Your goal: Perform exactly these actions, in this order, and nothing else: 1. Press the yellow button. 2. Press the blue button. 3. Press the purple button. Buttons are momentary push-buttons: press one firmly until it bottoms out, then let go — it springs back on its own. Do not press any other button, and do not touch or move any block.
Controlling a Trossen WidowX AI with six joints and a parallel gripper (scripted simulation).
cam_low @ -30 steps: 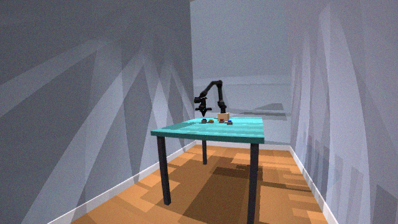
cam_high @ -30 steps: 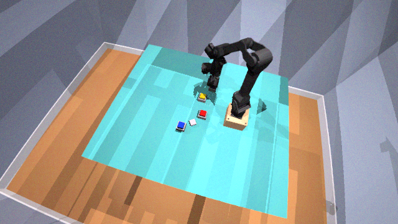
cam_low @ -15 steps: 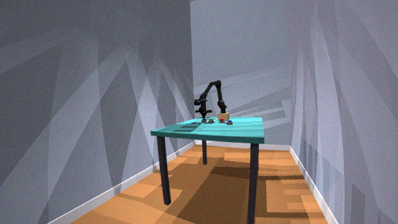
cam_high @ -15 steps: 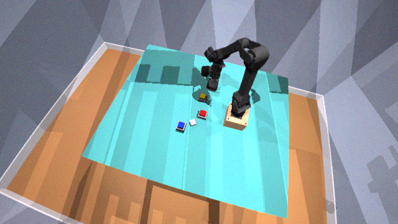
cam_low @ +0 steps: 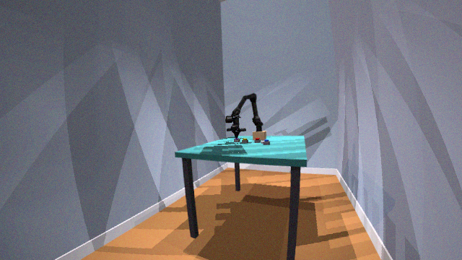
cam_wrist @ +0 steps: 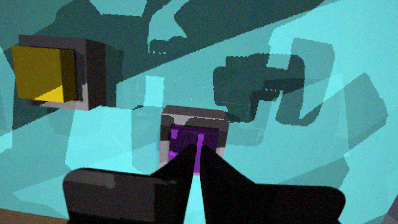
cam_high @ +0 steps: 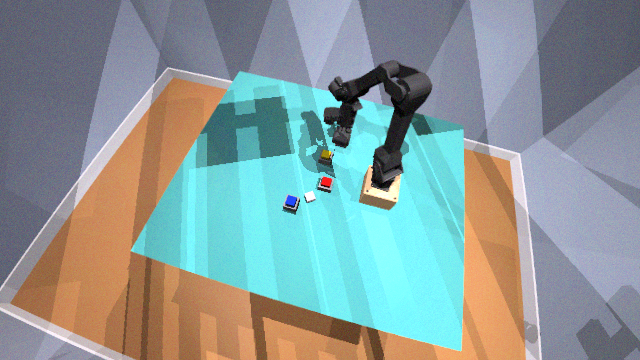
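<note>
My gripper (cam_high: pixel 341 143) (cam_low: pixel 237 136) (cam_wrist: pixel 197 151) is shut and empty, pointing down with its fingertips over the purple button (cam_low: pixel 237 140) (cam_wrist: pixel 186 136). The tips are very close to its cap; whether they touch it is not clear. The gripper hides this button in the top view. The yellow button (cam_high: pixel 326 155) (cam_low: pixel 245 140) (cam_wrist: pixel 37 75) stands beside it, its cap raised above its grey housing. The blue button (cam_high: pixel 291 201) (cam_low: pixel 266 141) stands farthest from the gripper, its cap also raised; it is out of the wrist view.
The red button (cam_high: pixel 326 182) (cam_low: pixel 257 139) stands between the yellow and blue buttons. A small white block (cam_high: pixel 310 197) lies between the red and blue buttons. The arm's wooden base (cam_high: pixel 378 197) (cam_low: pixel 260 135) stands on the turquoise table (cam_high: pixel 240 255) (cam_low: pixel 281 153).
</note>
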